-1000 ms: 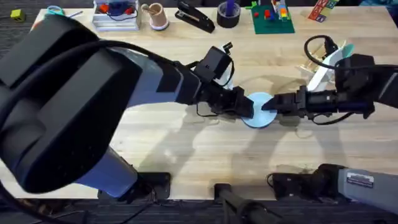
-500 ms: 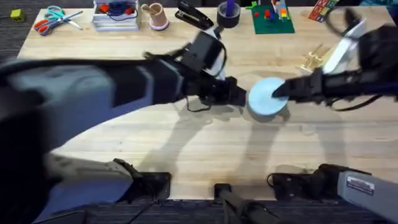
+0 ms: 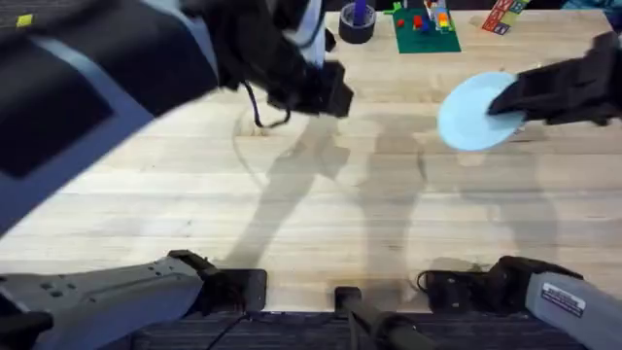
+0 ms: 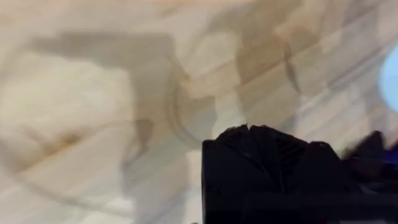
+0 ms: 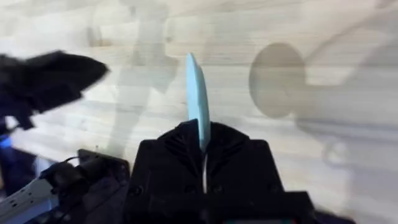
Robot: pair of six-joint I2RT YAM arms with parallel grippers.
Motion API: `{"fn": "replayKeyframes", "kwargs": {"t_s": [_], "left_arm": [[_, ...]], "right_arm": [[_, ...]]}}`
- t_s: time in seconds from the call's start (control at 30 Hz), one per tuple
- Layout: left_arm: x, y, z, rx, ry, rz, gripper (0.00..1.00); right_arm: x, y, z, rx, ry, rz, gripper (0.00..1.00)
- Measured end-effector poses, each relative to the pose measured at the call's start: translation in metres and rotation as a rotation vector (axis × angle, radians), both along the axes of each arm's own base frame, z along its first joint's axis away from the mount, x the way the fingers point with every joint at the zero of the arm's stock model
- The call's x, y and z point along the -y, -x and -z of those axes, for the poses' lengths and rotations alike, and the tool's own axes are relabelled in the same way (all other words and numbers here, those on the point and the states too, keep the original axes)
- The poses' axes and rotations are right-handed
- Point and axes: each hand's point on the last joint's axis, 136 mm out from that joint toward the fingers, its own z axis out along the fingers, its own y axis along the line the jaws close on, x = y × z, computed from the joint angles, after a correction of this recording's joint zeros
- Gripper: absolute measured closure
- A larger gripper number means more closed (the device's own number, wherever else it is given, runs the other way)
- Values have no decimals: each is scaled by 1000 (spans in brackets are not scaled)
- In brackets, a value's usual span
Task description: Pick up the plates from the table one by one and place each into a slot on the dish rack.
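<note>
My right gripper [image 3: 507,101] comes in from the right and is shut on a light blue plate [image 3: 473,112], which hangs above the table [image 3: 321,204]. In the right wrist view the plate [image 5: 197,102] stands edge-on, pinched in the right gripper [image 5: 203,142]. My left gripper [image 3: 333,95] is at the far middle of the table, apart from the plate, with its black fingers together and nothing in them. The left wrist view shows the left gripper [image 4: 249,130] over bare wood, with a blue sliver of the plate [image 4: 392,78] at the edge. The dish rack is hidden.
Along the far edge sit a green building-brick baseplate [image 3: 425,29] with coloured bricks and a black pen cup [image 3: 357,21]. My left arm spans the upper left of the overhead view, large and blurred. The plate's round shadow [image 5: 278,79] falls on the wood.
The right gripper has carried the blue plate up and toward the far right. The left gripper has pulled back from the plate toward the far left.
</note>
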Motion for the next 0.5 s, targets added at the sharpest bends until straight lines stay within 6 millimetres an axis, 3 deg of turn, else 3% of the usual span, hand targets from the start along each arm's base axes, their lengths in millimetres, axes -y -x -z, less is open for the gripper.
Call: {"fn": "replayKeyframes", "kwargs": {"t_s": [0.3,0.5], "left_arm": [[-40,-32,-49,190,-176,-3,960],[-44,-40,-73,292,-224,66,960]], "right_arm": [[37,28,-41,-55,208,173,971],[61,45,-60,-77,319,327,970]]}}
